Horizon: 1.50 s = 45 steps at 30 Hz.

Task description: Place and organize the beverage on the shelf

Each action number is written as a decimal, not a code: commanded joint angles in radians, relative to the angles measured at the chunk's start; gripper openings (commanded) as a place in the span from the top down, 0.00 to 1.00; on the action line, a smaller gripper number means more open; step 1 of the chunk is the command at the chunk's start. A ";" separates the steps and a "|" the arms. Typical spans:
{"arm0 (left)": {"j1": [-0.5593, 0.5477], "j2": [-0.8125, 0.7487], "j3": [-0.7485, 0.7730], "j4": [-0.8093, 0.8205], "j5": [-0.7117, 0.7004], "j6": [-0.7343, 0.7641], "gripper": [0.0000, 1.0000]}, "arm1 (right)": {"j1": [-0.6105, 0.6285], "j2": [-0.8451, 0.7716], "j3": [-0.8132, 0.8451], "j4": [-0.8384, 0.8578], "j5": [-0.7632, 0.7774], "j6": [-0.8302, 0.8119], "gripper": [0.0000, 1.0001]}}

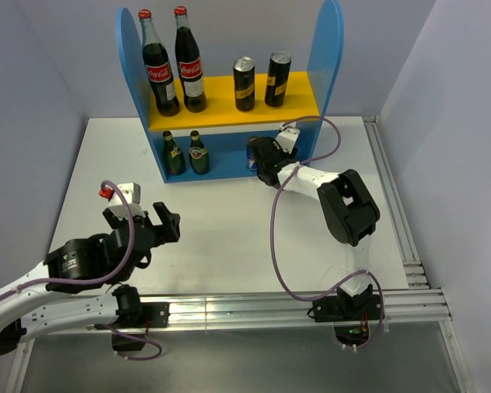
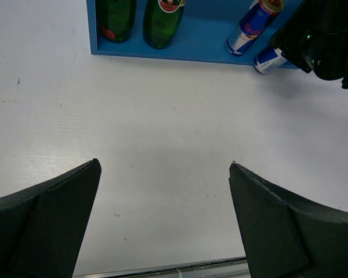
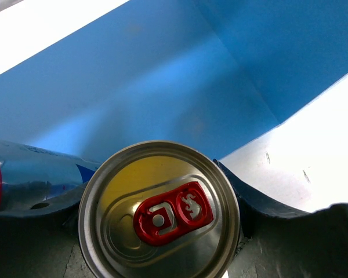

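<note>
Top view, right arm: reaches forward with the elbow raised, right gripper (image 1: pixel 260 160) at the lower tier of the shelf (image 1: pixel 326 49).
Top view, left arm: is held raised at the near left, left gripper (image 1: pixel 167 221) spread, holding nothing.
Left wrist: fingers (image 2: pixel 52 214) wide apart over the table (image 2: pixel 162 127); green bottles (image 2: pixel 162 20) and two slim cans (image 2: pixel 255 20) on the lower tier.
Right wrist: pads (image 3: pixel 290 243) clenched around one of the slim cans (image 3: pixel 159 211), just beside the other, at the tier's front.

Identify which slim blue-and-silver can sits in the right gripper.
The slim blue-and-silver can at the blue shelf's front edge; the other can stands free, deeper in.
</note>
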<state>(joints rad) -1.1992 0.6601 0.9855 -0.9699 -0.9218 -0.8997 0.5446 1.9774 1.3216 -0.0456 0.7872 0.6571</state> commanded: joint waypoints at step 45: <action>-0.003 0.022 -0.005 0.030 0.008 0.035 0.01 | -0.008 -0.069 -0.016 0.345 0.093 -0.163 0.00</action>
<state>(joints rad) -1.1992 0.6781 0.9852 -0.9630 -0.9138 -0.8776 0.5434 2.0014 1.2934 0.2165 0.8886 0.5373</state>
